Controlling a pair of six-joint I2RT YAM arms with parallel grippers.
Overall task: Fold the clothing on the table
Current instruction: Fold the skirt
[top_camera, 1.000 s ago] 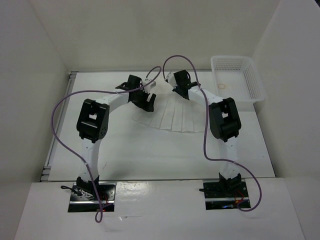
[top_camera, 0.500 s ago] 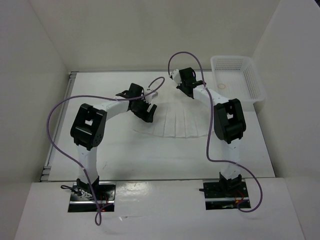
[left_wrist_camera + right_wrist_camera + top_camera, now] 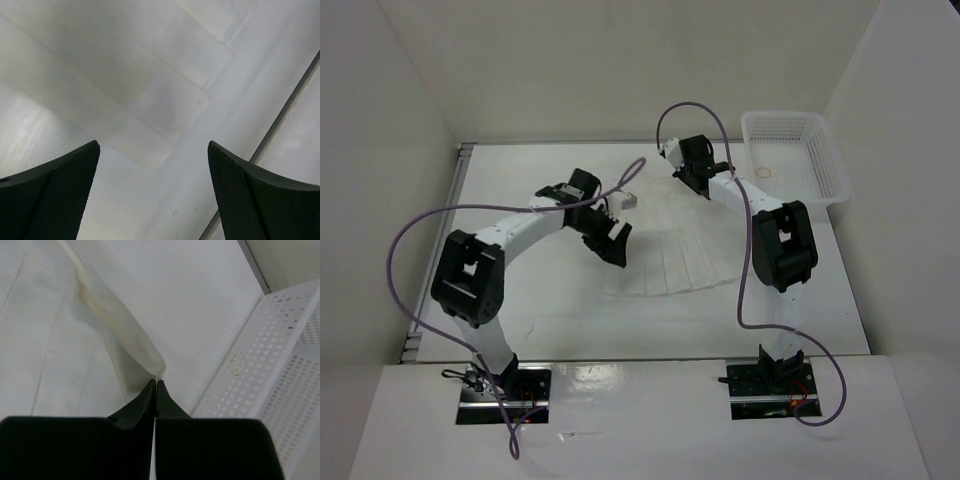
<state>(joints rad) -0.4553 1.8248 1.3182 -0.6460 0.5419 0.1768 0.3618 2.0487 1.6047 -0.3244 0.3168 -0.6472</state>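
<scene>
Right wrist — right gripper (image 3: 156, 384): fingers pressed together, pinching a raised edge of the clothing (image 3: 60, 340).
Left wrist — left gripper (image 3: 152, 147): fingers spread wide, empty, above the pleats.
Clothing: fanned at the middle of the table (image 3: 570, 320), pinched edge toward the far edge.
White basket (image 3: 270, 350): far right corner.

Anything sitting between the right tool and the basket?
No: in the right wrist view only bare table separates the right tool, shut on the clothing edge, from the basket wall.
</scene>
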